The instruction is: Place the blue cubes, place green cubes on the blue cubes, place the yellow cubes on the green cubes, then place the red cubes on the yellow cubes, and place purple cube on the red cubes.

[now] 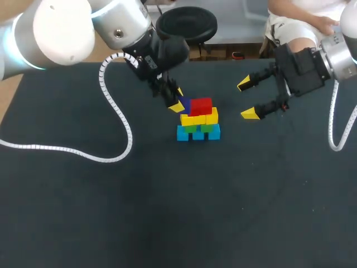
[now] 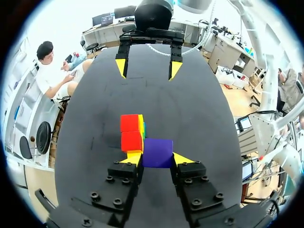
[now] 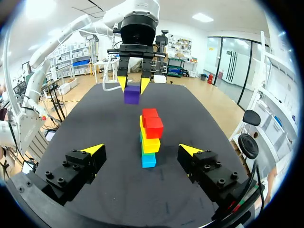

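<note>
A stack stands mid-table: blue cubes (image 1: pixel 198 133) at the base, green cubes (image 1: pixel 198 128) on them, yellow cubes (image 1: pixel 199 118) above, red cubes (image 1: pixel 201 105) on top. My left gripper (image 1: pixel 178 99) is shut on the purple cube (image 2: pixel 157 152), held just left of the red cubes (image 2: pixel 131 134) and above their tops. The purple cube (image 3: pixel 132 94) hangs beyond the stack (image 3: pixel 150 137) in the right wrist view. My right gripper (image 1: pixel 247 99) is open and empty, to the right of the stack, apart from it.
The dark table mat (image 1: pixel 167 212) surrounds the stack. My left arm's white coiled cable (image 1: pixel 114 111) trails over the mat's left part.
</note>
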Controlling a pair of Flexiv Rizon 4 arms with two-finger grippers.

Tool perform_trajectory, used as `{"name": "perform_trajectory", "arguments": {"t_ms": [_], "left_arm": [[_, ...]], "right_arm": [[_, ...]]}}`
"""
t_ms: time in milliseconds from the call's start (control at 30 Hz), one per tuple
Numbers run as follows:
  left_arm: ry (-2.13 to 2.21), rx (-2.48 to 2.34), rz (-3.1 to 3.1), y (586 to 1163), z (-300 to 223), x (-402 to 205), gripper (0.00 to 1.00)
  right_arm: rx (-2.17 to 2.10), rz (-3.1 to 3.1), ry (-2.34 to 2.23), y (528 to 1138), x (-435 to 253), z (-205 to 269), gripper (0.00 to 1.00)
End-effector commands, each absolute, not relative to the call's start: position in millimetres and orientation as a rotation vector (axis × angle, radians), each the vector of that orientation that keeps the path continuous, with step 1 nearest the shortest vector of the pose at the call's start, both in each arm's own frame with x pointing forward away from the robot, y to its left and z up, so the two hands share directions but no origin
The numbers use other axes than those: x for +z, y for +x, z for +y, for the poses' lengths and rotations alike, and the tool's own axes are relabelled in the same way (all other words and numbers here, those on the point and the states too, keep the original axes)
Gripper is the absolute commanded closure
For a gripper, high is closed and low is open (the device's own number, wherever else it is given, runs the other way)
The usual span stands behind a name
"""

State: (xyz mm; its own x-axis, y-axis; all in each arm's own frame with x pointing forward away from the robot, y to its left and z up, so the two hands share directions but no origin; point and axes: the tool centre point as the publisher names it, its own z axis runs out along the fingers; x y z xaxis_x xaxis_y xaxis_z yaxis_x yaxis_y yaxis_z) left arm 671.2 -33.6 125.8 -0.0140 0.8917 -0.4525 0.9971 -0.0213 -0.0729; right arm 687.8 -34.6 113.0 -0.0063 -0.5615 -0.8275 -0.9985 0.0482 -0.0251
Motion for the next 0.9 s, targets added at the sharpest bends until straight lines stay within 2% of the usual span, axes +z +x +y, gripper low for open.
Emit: {"name": "perform_trajectory", "arguments": {"t_ms": [33,467,667,900], "left_arm": [[1.997,-0.555,1.986,673,-34,126,1.00],[1.997,-0.555,1.986,673,-34,126,1.00],[1.919,-0.408,2.189,681,-41,147,1.00],[1.774,-0.414,2.321,675,-47,144,1.00]], "right_arm": [[0.816,1.647,-1.591,687,113,-35,0.00],[0.816,1.647,-1.591,687,113,-35,0.00],[0.816,1.647,-1.591,687,113,-35,0.00],[0.816,1.647,-1.591,687,113,-35,0.00]]}}
